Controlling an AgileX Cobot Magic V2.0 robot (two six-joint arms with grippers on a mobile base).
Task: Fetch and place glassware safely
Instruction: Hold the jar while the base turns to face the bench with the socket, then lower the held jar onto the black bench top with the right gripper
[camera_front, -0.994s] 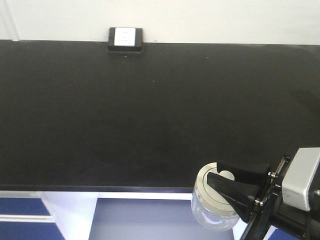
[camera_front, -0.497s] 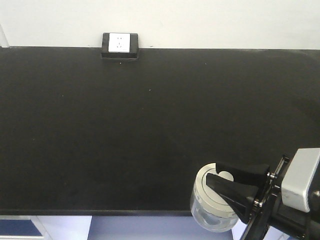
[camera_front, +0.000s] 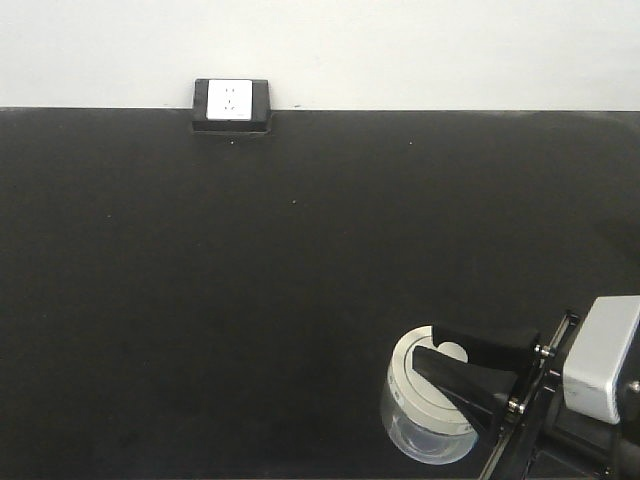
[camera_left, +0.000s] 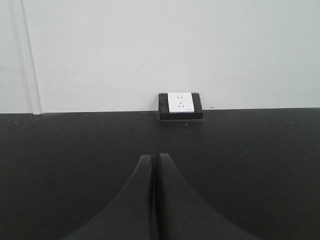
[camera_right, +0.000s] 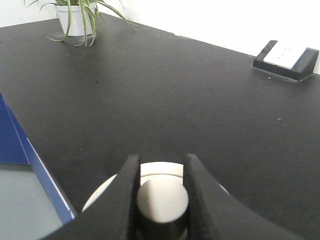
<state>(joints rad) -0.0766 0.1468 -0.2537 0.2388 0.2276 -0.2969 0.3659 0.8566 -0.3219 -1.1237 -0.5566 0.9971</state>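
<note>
The glassware is a small clear glass jar with a cream-white round lid and a central knob. It is at the lower right of the front view, over the near part of the black countertop. My right gripper is shut on the lid's knob, one black finger on each side. I cannot tell whether the jar rests on the counter. My left gripper is shut and empty over the counter, pointing at the wall.
A black-framed white wall socket sits at the counter's back edge; it also shows in the left wrist view and the right wrist view. A potted plant stands far off. A blue cabinet front lies below the counter edge.
The view has moved forward: the counter's front edge and the blue cabinet have dropped out of the front view. The jar, still gripped, is now over the counter.
</note>
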